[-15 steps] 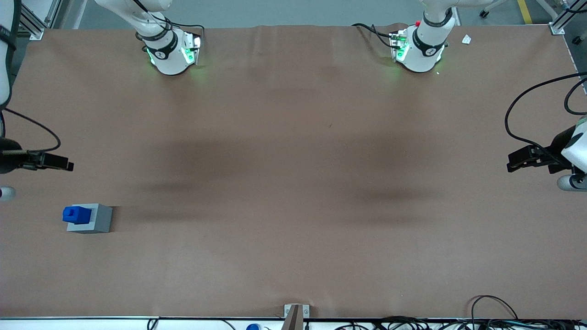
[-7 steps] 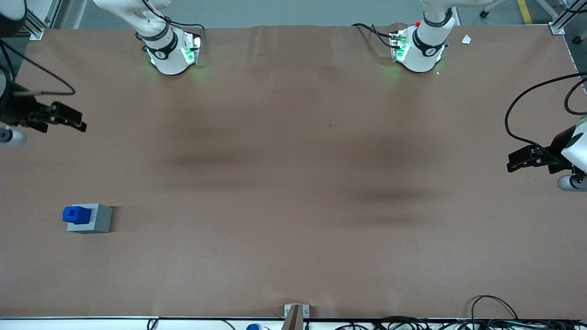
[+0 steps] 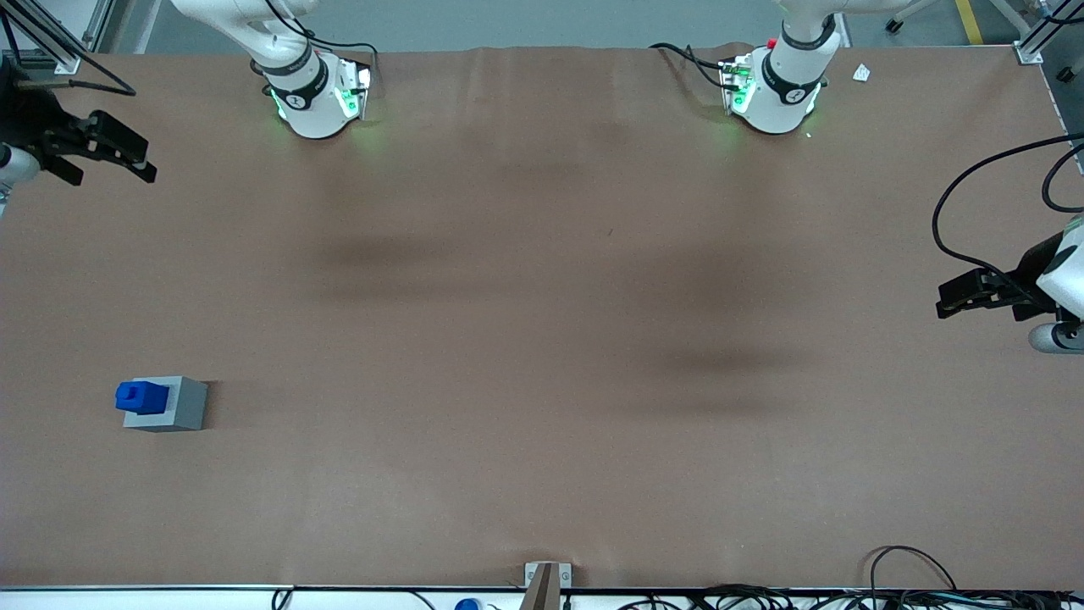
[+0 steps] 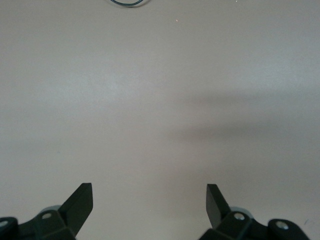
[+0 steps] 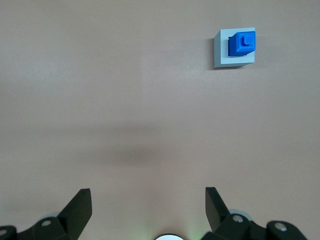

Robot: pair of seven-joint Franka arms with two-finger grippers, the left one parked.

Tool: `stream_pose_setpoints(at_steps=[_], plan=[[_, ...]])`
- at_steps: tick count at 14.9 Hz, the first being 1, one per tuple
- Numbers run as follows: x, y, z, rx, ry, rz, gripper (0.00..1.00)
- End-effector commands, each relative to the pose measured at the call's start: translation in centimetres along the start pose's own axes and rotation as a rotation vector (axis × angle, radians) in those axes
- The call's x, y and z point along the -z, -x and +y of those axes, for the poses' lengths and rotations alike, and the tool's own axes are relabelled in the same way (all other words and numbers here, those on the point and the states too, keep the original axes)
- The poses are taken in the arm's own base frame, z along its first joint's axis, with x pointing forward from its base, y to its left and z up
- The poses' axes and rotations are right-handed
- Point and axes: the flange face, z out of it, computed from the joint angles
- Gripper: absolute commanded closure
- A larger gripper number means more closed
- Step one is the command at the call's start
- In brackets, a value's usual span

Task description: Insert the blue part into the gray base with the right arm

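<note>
The blue part (image 3: 140, 396) sits in the top of the gray base (image 3: 174, 405) at the working arm's end of the table, fairly near the front camera. Both also show in the right wrist view, the blue part (image 5: 242, 43) standing up out of the gray base (image 5: 221, 50). The right arm's gripper (image 3: 114, 152) is open and empty. It hangs high above the table, much farther from the front camera than the base and well apart from it. Its two fingers (image 5: 80, 202) stand wide apart over bare table.
The brown table cover (image 3: 542, 339) spans the whole scene. Two white arm bases (image 3: 315, 93) with green lights stand along the edge farthest from the front camera. Cables (image 3: 915, 585) lie along the edge nearest the camera, toward the parked arm's end.
The right arm's gripper has moved away from the base, farther from the front camera, and stays open and empty. The blue part and gray base have not moved.
</note>
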Motion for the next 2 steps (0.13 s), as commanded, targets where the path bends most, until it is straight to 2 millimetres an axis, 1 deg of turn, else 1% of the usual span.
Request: stream_pose_setpoints(at_steps=[1,2], plan=[[-0.41,0.73,0.58,-0.011,0.005,0.002,0.00],[-0.44,0.76,0.50,-0.008,0.005,-0.002,0.00]])
